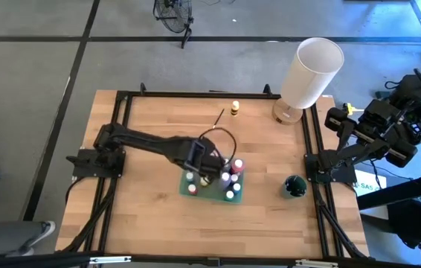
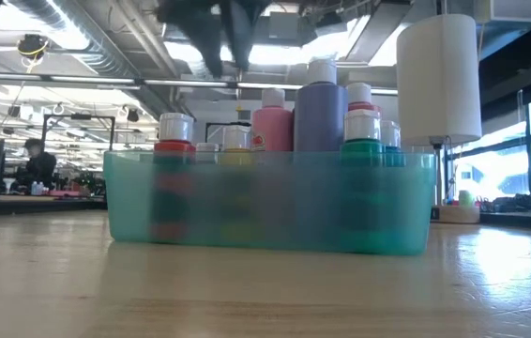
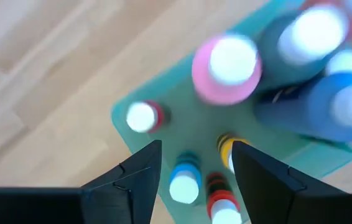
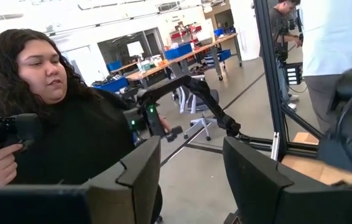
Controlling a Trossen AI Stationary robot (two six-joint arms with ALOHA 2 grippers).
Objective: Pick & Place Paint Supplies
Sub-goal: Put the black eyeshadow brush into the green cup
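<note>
A teal tray (image 1: 195, 190) (image 2: 265, 202) in the middle of the table holds several small paint bottles standing upright. Among them are a pink one (image 3: 226, 68), a purple one (image 2: 320, 108), a small red one (image 3: 142, 116), a blue one (image 3: 184, 182) and a yellow one (image 3: 226, 148). My left gripper (image 1: 209, 170) (image 3: 194, 152) hangs open above the tray, pointing steeply down, with nothing between its fingers. My right gripper (image 1: 337, 119) (image 4: 191, 152) is raised beyond the table's right edge, open and empty, pointing level into the room. One yellow bottle (image 1: 234, 109) and a thin dark brush (image 1: 218, 117) lie on the far part of the table.
A large white cylinder (image 1: 311, 73) stands at the table's far right corner. A dark green round object (image 1: 294, 186) sits near the right edge. A black frame (image 1: 125, 134) runs around the table. A person (image 4: 45, 112) holding the handle of a control arm sits in the room beyond.
</note>
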